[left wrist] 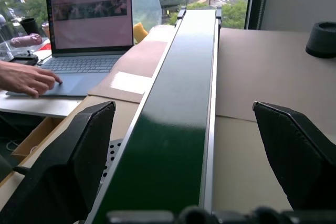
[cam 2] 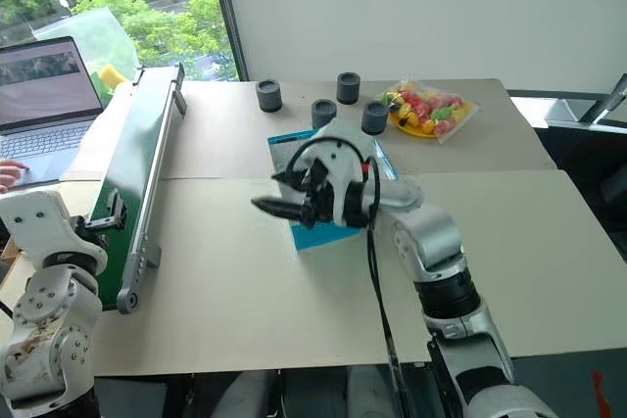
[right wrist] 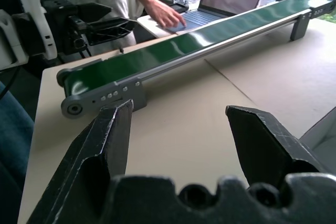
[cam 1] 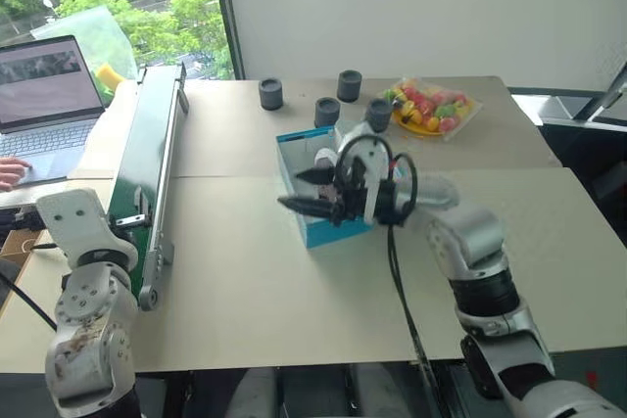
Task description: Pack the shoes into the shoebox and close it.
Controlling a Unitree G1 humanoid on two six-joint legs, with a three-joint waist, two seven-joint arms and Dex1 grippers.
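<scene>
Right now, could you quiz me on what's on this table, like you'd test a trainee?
1. True or false: the right gripper is open and empty.
2. How many cylinders stand behind the shoebox?
3. The left gripper points along: A) the conveyor B) the fruit plate C) the laptop

Key: 1 true; 2 four; 3 A.

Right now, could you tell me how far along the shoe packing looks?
Partly done at most: the shoebox is open, with something pale inside, though the right gripper hides most of it. Nothing is in hand; both the right and the left gripper have empty, open jaws. Closing the lid is left.
</scene>
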